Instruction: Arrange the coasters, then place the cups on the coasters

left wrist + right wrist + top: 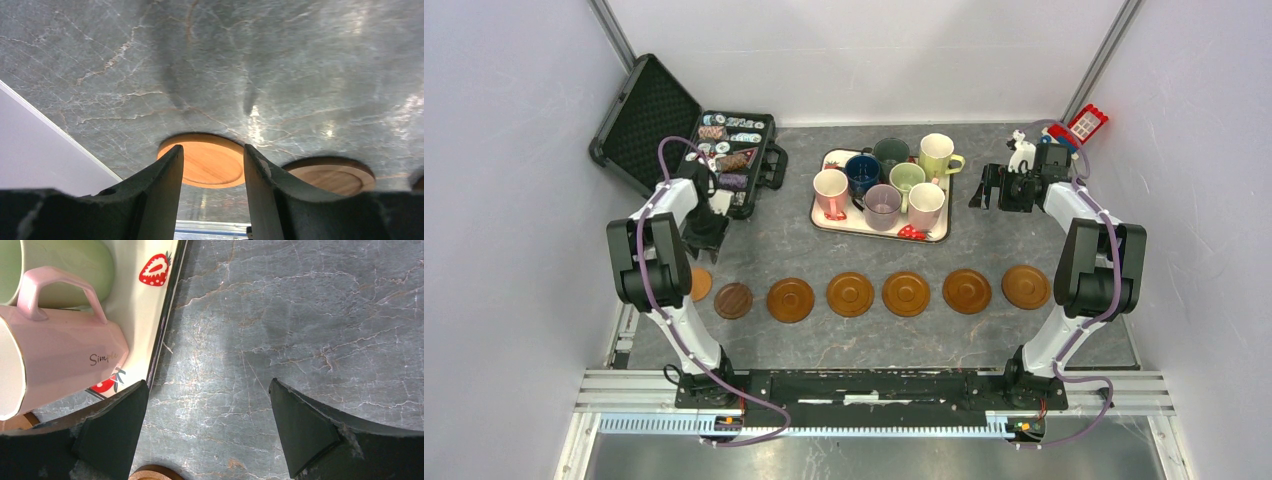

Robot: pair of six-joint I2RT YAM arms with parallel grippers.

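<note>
Seven brown coasters lie in a row across the table, from the leftmost coaster (700, 284), half hidden by my left arm, past a darker coaster (733, 300) to the rightmost coaster (1026, 286). Several cups stand on the strawberry tray (874, 232), among them a pink cup (830, 190), a navy cup (862, 172) and a yellow-green cup (938, 155). My left gripper (706, 235) (212, 147) hangs open and empty just behind the leftmost coaster (215, 167). To the right of the tray my right gripper (984, 188) (208, 385) stands wide open and empty, beside a pale pink cup (60, 365).
An open black case (724, 150) of poker chips sits at the back left, close to my left arm. A toy cow (1022, 152) and a red-and-white block (1087, 123) stand in the back right corner. White walls close in both sides.
</note>
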